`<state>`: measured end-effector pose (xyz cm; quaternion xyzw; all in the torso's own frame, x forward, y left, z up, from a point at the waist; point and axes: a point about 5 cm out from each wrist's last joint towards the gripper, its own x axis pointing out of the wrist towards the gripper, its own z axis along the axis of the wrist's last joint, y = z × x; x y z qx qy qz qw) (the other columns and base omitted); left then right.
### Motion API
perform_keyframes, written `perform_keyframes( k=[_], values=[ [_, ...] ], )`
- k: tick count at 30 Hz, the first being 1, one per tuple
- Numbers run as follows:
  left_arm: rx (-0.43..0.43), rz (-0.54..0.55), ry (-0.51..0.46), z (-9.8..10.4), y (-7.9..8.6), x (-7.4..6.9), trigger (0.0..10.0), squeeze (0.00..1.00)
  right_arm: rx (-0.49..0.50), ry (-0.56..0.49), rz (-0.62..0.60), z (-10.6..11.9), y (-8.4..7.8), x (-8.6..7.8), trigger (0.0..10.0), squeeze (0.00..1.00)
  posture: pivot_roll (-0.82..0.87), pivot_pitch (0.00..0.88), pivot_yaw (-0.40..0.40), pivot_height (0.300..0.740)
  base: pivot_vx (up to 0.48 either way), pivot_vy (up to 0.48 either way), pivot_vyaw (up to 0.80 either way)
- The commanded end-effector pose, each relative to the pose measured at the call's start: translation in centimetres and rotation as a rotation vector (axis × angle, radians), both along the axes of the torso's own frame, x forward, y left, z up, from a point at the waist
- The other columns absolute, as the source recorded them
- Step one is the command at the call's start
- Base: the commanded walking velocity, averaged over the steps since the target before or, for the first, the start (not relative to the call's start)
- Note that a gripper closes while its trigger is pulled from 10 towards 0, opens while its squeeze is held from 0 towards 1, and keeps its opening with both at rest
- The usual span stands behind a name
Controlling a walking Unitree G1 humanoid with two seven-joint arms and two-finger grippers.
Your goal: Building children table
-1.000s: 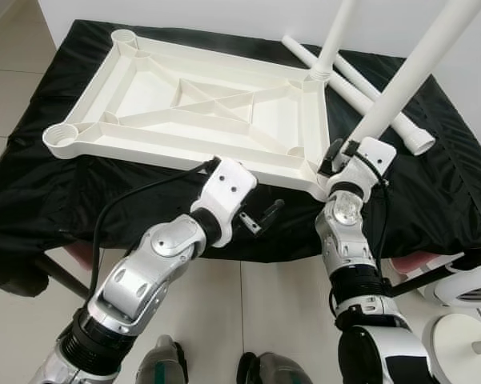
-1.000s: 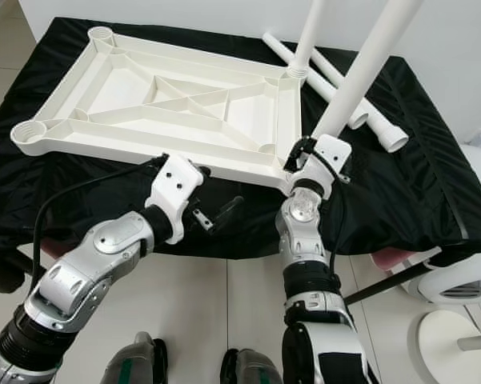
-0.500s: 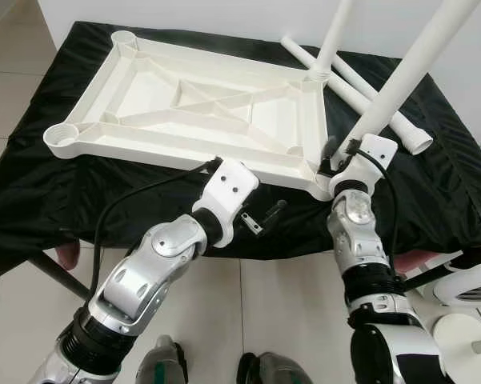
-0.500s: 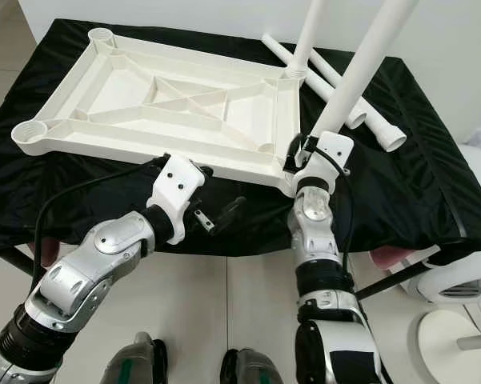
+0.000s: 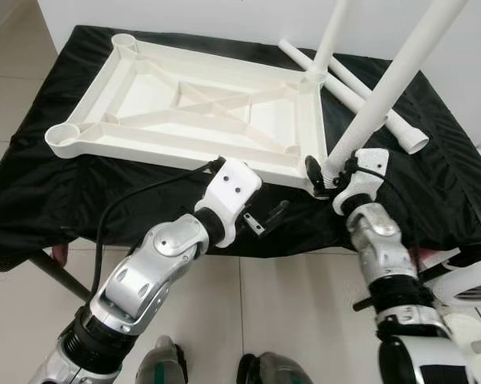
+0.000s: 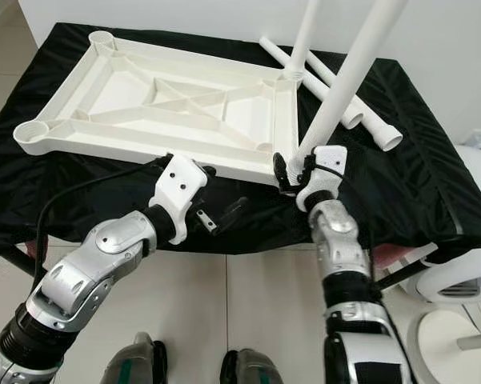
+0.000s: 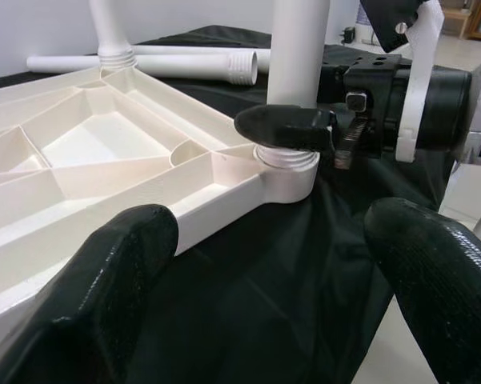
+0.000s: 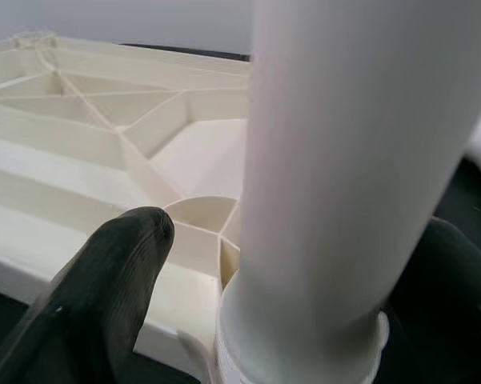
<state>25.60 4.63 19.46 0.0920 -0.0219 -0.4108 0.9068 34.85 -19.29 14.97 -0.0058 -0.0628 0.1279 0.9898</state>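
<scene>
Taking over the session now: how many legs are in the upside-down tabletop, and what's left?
Done: one white tube leg stands in the far right corner socket of the upturned white ribbed plastic tabletop. In hand: the right gripper is open around a second leg at the near right socket. Left: two loose legs lie on the black cloth; both left sockets are empty. The left gripper hovers open.

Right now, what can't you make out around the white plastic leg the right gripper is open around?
- Tall white plastic leg: its top runs off the head views' upper edge.
- Right gripper: its far finger is behind the leg.
- Two loose white legs: parts of them are behind the upright legs.
</scene>
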Motion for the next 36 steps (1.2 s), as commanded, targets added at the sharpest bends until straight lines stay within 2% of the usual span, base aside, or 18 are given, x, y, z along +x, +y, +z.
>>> perform_keyframes(
  k=[1,13,36],
  values=[
    [0.008,-0.117,0.009,0.0,-0.7,-0.6,10.0,0.00,-0.015,0.002,0.030,0.0,-0.8,0.0,10.0,0.00,0.08,0.060,-0.074,0.740,0.000,0.000,0.00],
    [0.009,-0.121,0.010,0.0,-0.7,-0.7,10.0,0.00,-0.077,-0.032,0.171,1.4,-2.2,0.6,10.0,0.00,0.09,0.052,-0.072,0.740,0.000,0.000,0.00],
    [0.009,-0.127,0.014,0.0,-0.8,-1.0,10.0,0.00,-0.140,0.021,0.222,0.8,-3.8,1.2,10.0,0.00,0.10,0.059,-0.070,0.740,0.000,0.000,0.00]
  ],
)
